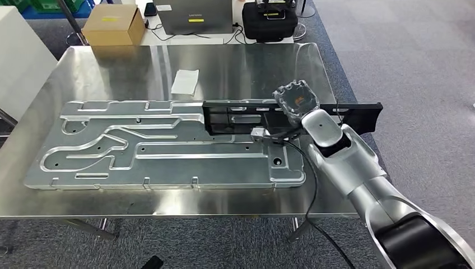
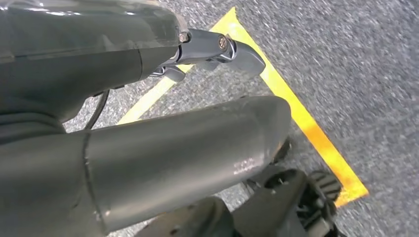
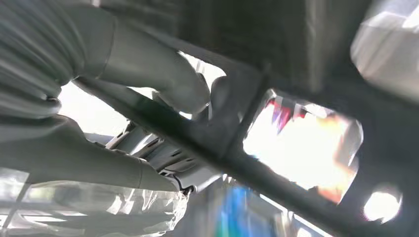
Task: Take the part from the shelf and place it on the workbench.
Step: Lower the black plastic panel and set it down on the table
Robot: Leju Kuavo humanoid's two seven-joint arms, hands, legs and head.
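Right hand: right hand (image 1: 296, 100) grips the black part (image 1: 280, 115) near its middle; the right wrist view shows the thumb (image 3: 148, 64) and fingers (image 3: 74, 158) closed around a dark bar of the part (image 3: 232, 148).
Part: long black frame with cutouts, lying across the right end of the machined aluminium plate (image 1: 162, 145), its right end sticking out past the right edge of the workbench. Cannot tell if it rests fully or is held just above.
Left hand: left hand (image 2: 148, 148) hangs over grey carpet (image 2: 356, 64) with yellow floor tape (image 2: 306, 123); nothing in it, one finger (image 2: 232, 49) extended, full state can't tell.
Workbench: shiny steel top, folded white paper (image 1: 185, 82) near the back centre.
Behind bench: cardboard box (image 1: 113, 25), grey laptop (image 1: 195, 17), black case (image 1: 270, 21) on a white table.
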